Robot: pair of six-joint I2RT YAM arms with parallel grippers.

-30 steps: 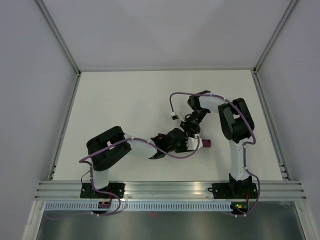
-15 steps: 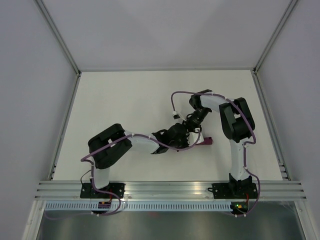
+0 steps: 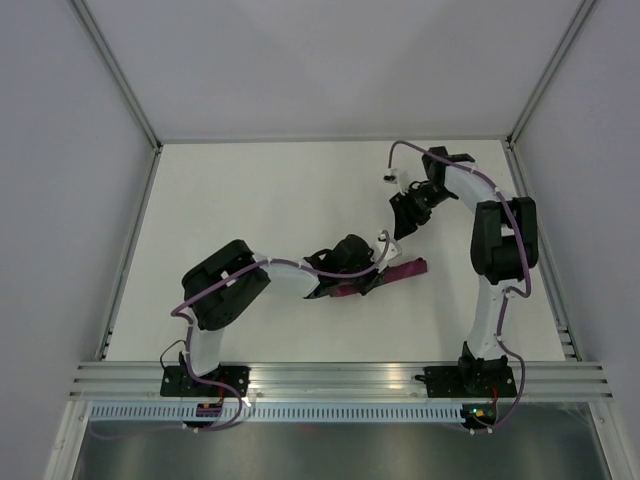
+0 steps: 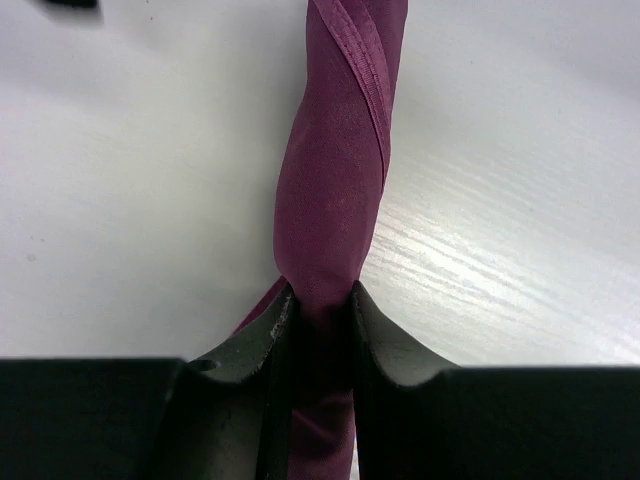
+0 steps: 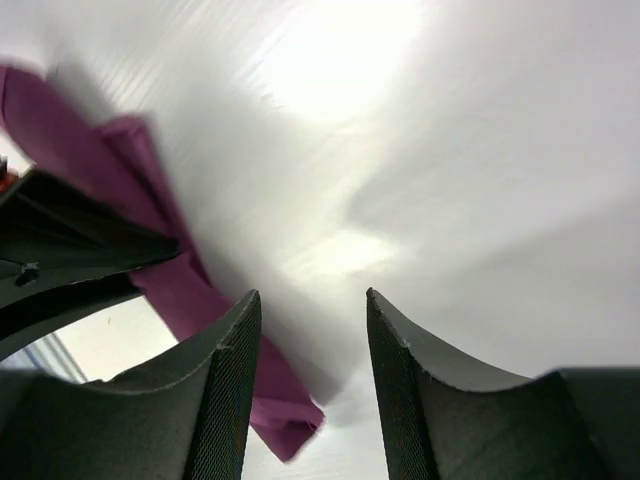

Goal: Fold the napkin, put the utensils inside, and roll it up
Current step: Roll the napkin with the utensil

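Napkin [image 3: 402, 270] is a slim tight roll lying on the table [image 3: 250, 200], right of centre and nearer the front than the back. The middle is pinched by the left gripper [image 3: 368, 282]. In its wrist view the fingers [image 4: 395, 350] press the cloth from both sides, and the hem spirals up the roll beyond them. The right gripper [image 3: 405, 218] hangs well apart further back, fingers spread with nothing between them.

No sign of the utensils — presumably wrapped inside, but I can't confirm that.

Risks as I see them:
- Only the middle is held. The fabric is shiny and likely slippery, so the wrap could spring open when the left gripper lets go.
- If the roll gets lifted or tilted, anything inside could slide out of a free end.
- The pinch may be on cloth alone — dragging the roll could then pull a layer loose instead of moving it whole.
- The hem sits close to the fingers and could snag on release.
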